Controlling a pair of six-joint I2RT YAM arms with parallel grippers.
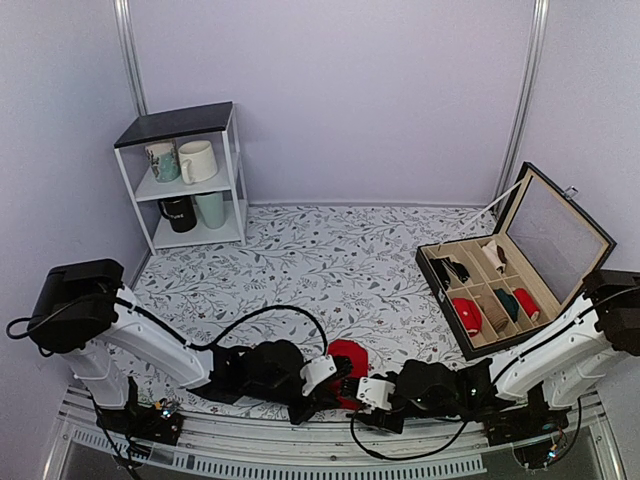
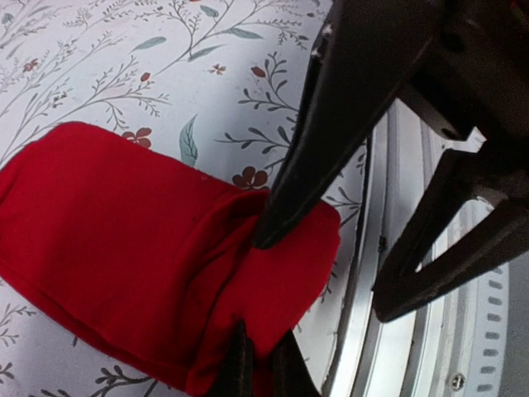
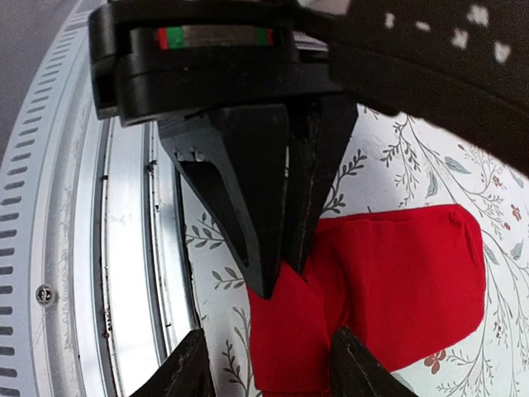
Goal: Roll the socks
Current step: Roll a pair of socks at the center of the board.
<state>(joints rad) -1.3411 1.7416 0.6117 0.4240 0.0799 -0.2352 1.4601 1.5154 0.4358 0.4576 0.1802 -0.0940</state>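
My left gripper [image 2: 260, 357] pinches the socks' [image 2: 124, 240] near end, my right gripper [image 3: 269, 347] gapes astride it, their length running away from both.

We are seeing the socks [image 2: 124, 248] as soft, matt red knit cloth, lying on a tablecloth [image 2: 99, 58] that is looking like smooth, matt printed fabric. We are reading the rail [image 3: 124, 248] at the table edge as brushed silver metal with a dull sheen, and the right gripper [image 3: 271, 351] as smooth, matt black plastic.
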